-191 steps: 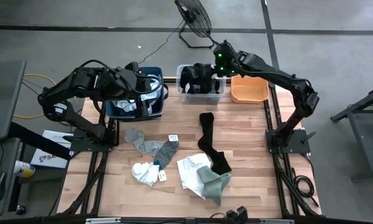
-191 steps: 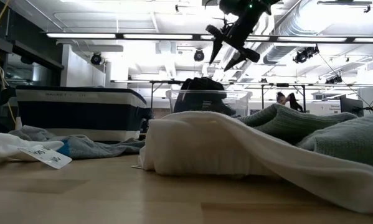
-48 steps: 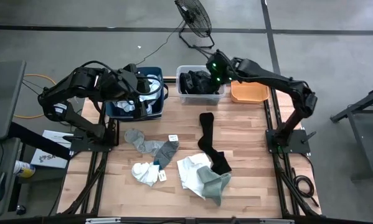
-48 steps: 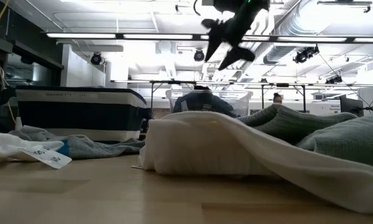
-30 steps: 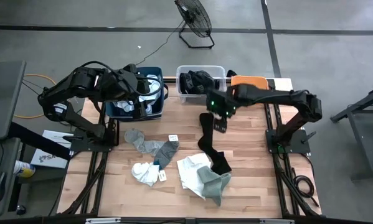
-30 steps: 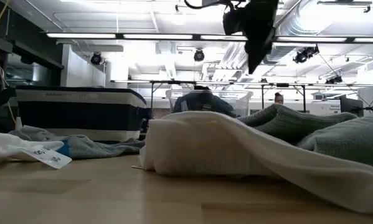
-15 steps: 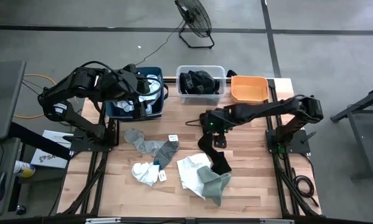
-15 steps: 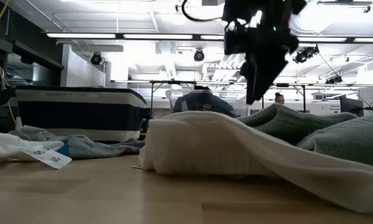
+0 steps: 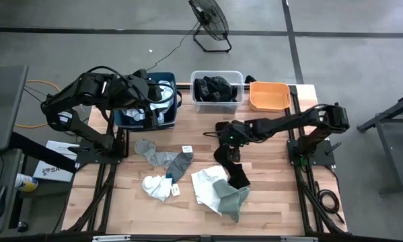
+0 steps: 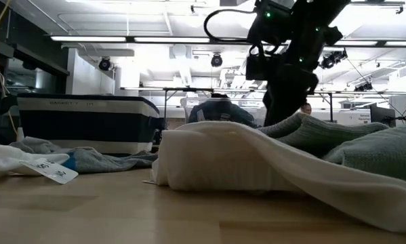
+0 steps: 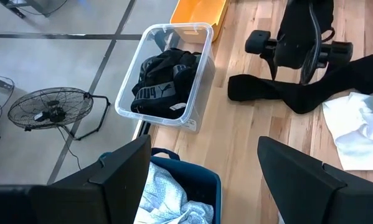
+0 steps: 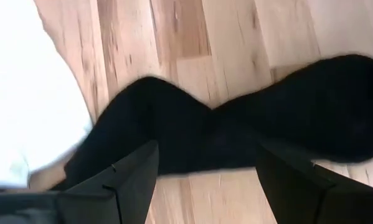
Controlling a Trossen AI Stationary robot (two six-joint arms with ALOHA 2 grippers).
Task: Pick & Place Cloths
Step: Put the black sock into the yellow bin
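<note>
R gripper (image 9: 231, 142) hangs low over the long black sock (image 9: 223, 149), fingers apart w/ the sock's middle right between and beneath them, so likely lined up for a pinch at its bend. The sock lies flat on the wood table (image 9: 268, 195), its far end touching the white cloth (image 9: 204, 183) just past the gripper. Clear tub (image 9: 216, 87) w/ black garments sits behind the gripper, prob the drop spot. L gripper (image 9: 147, 95) waits over the navy bin (image 9: 144, 115), fingers apart, empty.

lab/workshop | concrete floor (image 9: 362, 60) | ceiling strip lights (image 10: 155, 39) | floor fan (image 9: 209, 20)
</note>
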